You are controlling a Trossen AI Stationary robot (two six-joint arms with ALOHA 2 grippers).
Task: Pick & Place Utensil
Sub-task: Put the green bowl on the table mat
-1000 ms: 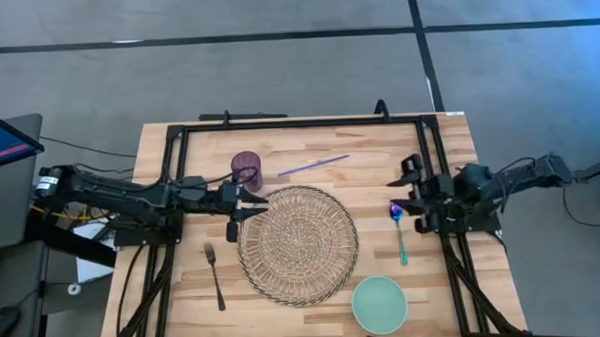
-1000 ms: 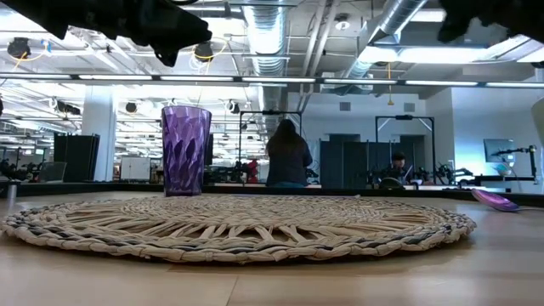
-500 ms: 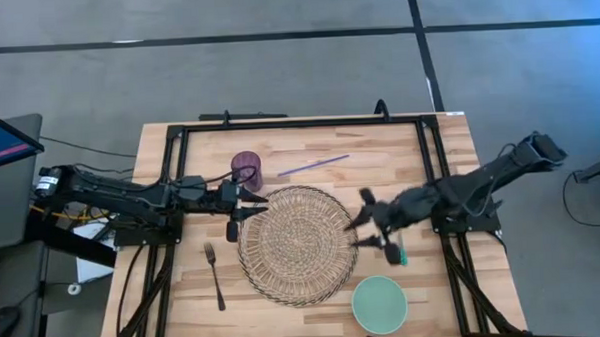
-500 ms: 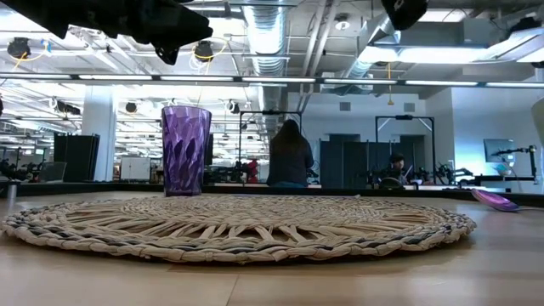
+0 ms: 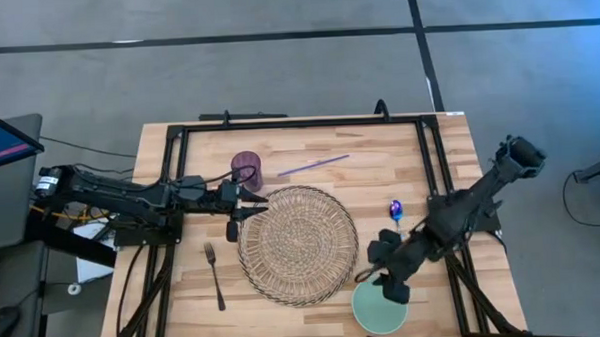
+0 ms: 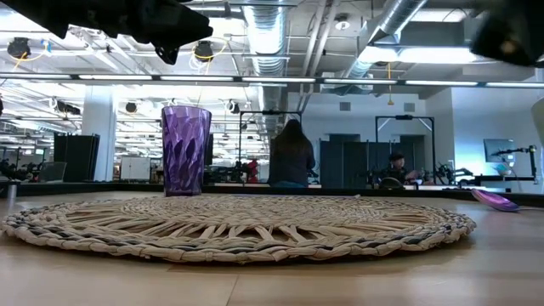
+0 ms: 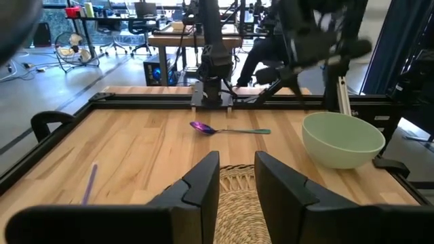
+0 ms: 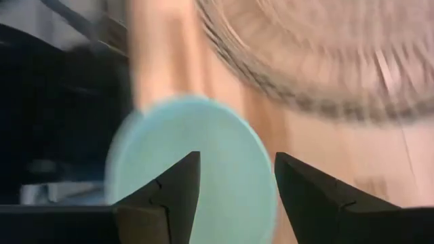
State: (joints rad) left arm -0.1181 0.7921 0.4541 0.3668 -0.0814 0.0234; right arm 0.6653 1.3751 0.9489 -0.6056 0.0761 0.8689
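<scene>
A spoon (image 5: 396,212) with a purple head and teal handle lies flat on the wood right of the woven round mat (image 5: 298,245); my right arm covers the handle's near part. It also shows in the left wrist view as the spoon (image 7: 227,129). A dark fork (image 5: 215,276) lies flat left of the mat. My right gripper (image 5: 384,271) hangs open above the far rim of the green bowl (image 5: 380,308), holding nothing; its wrist view shows the bowl (image 8: 190,169) between the fingers. My left gripper (image 5: 235,206) waits open at the mat's left edge.
A purple cup (image 5: 246,170) stands upright beyond the mat's far left, next to my left gripper. A thin purple stick (image 5: 313,165) lies flat on the far side. A black frame (image 5: 298,123) borders the table. People sit in the room behind.
My right gripper has swung from beside the spoon at the table's right side toward the mat, then toward the near edge, ending over the green bowl. The spoon has stayed where it was. My left arm has kept still.
</scene>
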